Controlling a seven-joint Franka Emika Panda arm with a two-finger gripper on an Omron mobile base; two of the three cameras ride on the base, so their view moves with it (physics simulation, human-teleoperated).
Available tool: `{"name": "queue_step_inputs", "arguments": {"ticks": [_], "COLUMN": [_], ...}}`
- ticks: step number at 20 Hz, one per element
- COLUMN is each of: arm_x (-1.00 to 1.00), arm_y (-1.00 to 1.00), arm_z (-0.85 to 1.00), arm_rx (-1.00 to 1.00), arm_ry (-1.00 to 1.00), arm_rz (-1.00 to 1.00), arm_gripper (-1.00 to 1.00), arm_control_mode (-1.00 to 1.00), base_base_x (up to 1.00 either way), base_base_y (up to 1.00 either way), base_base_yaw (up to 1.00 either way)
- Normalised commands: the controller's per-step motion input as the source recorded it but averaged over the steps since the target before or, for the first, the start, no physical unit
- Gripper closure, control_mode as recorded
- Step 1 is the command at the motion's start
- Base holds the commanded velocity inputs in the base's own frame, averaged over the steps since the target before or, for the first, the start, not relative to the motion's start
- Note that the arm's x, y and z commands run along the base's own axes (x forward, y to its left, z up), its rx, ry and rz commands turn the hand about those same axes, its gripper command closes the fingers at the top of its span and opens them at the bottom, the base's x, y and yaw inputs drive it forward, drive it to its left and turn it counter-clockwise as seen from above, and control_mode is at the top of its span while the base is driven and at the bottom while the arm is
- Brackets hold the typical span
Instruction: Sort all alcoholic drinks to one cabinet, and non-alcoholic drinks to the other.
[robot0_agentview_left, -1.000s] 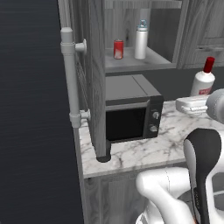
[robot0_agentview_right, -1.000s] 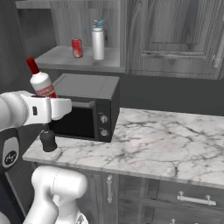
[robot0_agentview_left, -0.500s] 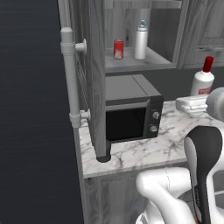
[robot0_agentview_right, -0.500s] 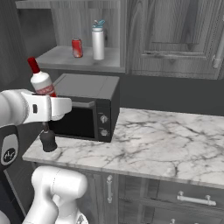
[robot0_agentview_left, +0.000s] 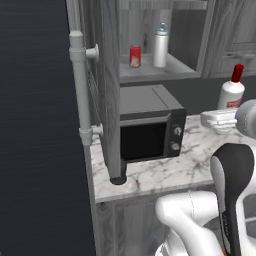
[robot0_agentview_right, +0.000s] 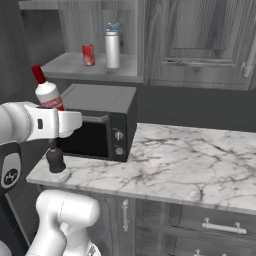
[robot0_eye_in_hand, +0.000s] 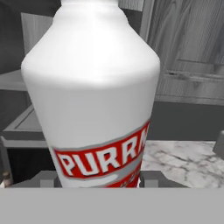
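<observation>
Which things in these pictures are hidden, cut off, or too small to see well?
- Gripper: in the hand view the white bottle covers its fingertips, so its grip cannot be confirmed.
- White bottle's cap: cut off by the top edge of the hand view.
- Label text: cut off by the bottle's curve, hand view.
- Dark bottle: neck hidden behind the arm, right base view.
- Red can: print too small, left base view.

Marble desk (robot0_agentview_right: 190, 165) before me, black microwave (robot0_agentview_right: 100, 127) and squat dark bottle (robot0_agentview_right: 55, 159) standing on it — open cabinet shelf (robot0_agentview_right: 95, 70) above my arm, red can (robot0_agentview_right: 88, 54) beside pale-grey bottle (robot0_agentview_right: 112, 46).
</observation>
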Motion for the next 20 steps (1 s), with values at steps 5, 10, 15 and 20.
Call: {"name": "queue_step_inputs", "arguments": {"ticks": [5, 10, 15, 20], "arm_x": [0.00, 0.00, 0.00, 0.00], "arm_y": [0.00, 0.00, 0.00, 0.00], "arm_z": [0.00, 0.00, 0.00, 0.00], "arm_rx": [0.00, 0.00, 0.00, 0.00], "arm_ry": [0.00, 0.00, 0.00, 0.00], "arm_rz": [0.00, 0.00, 0.00, 0.00], "arm_gripper": [1.00, 1.00, 1.00, 1.00], "arm_control_mode": [1.00, 1.00, 1.00, 1.00], "base_base_x": [-0.51, -0.66, -0.56, -0.54], "base_base_y": [-0.13, -0.18, -0.24, -0.29], "base_base_yaw": [0.00, 0.00, -0.01, -0.01]}}
